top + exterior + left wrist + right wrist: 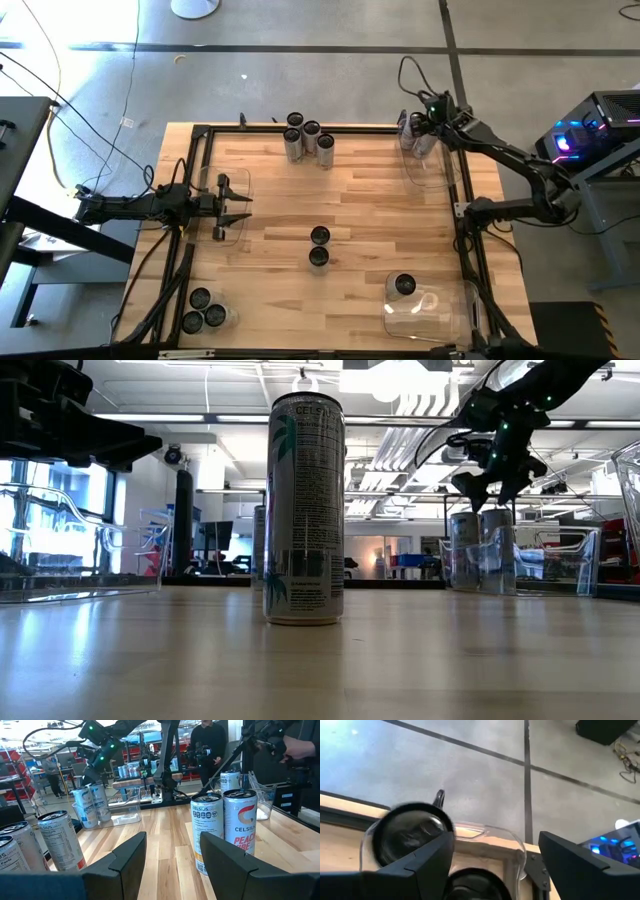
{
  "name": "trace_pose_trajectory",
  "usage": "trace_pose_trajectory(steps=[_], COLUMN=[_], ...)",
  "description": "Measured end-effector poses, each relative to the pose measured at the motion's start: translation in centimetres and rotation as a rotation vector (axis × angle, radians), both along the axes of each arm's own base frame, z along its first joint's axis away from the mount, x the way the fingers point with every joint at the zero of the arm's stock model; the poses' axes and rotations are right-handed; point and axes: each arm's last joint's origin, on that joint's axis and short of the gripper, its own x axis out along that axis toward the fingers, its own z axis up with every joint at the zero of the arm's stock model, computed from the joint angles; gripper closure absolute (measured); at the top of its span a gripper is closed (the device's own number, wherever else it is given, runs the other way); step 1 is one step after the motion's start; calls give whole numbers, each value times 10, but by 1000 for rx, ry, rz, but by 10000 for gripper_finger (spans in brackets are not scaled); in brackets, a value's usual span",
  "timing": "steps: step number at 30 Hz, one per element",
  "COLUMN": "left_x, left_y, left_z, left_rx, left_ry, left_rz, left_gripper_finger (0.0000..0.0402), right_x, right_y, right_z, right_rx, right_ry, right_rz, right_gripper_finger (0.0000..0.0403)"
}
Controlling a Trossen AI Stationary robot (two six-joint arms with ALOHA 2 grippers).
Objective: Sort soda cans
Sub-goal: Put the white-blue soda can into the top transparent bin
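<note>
Soda cans (319, 247) look light, stiff and slick; grip mid-body. Right pincer (417, 130) released; left pincer (232, 201) released, empty.

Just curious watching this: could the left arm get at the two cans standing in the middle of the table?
Probably yes. The left tool is open and faces the two cans, with only bare wood between them.
</note>
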Motion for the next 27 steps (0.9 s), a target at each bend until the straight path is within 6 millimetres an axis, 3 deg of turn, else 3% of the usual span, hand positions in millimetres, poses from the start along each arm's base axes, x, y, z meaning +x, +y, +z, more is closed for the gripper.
trace_pose_trajectory(steps=[7, 13, 19, 22, 27], left_x=[0, 0, 0, 0, 0], left_y=[0, 0, 0, 0, 0], left_z=[0, 0, 0, 0, 0], left_rx=[0, 0, 0, 0, 0], left_ry=[0, 0, 0, 0, 0], left_rz=[0, 0, 0, 0, 0], left_gripper_finger=[222, 222, 222, 222, 222], right_x=[-5, -5, 10, 15, 25], right_y=[24, 45, 62, 65, 53], right_z=[17, 20, 6, -7, -30], right_rx=[-17, 49, 313, 413, 457], right_ry=[-25, -88, -226, -176, -39], right_rz=[58, 89, 218, 192, 114], right_gripper_finger=[124, 168, 249, 285, 327])
